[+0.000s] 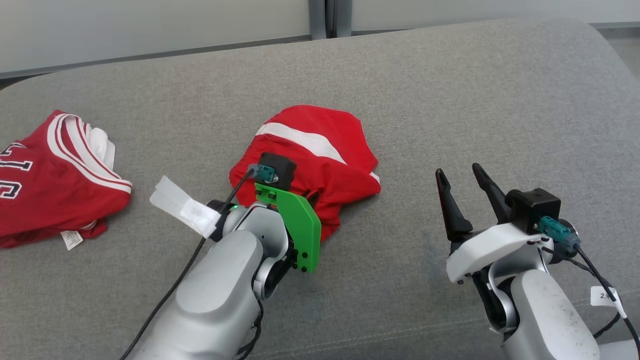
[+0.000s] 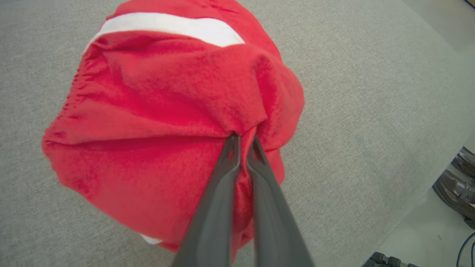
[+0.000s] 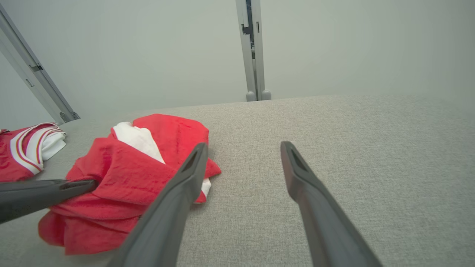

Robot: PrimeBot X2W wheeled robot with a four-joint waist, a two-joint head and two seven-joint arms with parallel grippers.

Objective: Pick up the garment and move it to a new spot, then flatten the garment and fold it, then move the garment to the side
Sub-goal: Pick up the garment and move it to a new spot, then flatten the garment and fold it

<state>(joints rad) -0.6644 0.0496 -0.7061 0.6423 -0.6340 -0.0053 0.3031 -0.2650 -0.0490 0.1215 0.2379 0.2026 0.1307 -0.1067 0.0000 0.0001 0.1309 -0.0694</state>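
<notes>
Garment (image 1: pixel 325 145) lies bunched, partly hidden behind the left wrist (image 1: pixel 250 225); left gripper (image 2: pixel 243 138) is clamped on a fold. Right gripper (image 1: pixel 458 172) stands wide, beside it.

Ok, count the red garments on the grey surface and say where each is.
2. A crumpled red garment lies in the middle, pinched by the left end effector; a red jersey lies at the far left. Its pile could hide another.

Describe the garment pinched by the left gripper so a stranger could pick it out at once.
On the grey cushion, look near the middle, where the left gripper pinches a crumpled red garment. It carries one broad white stripe and no visible lettering, unlike the red jersey with thin stripes and numerals at the left.
</notes>
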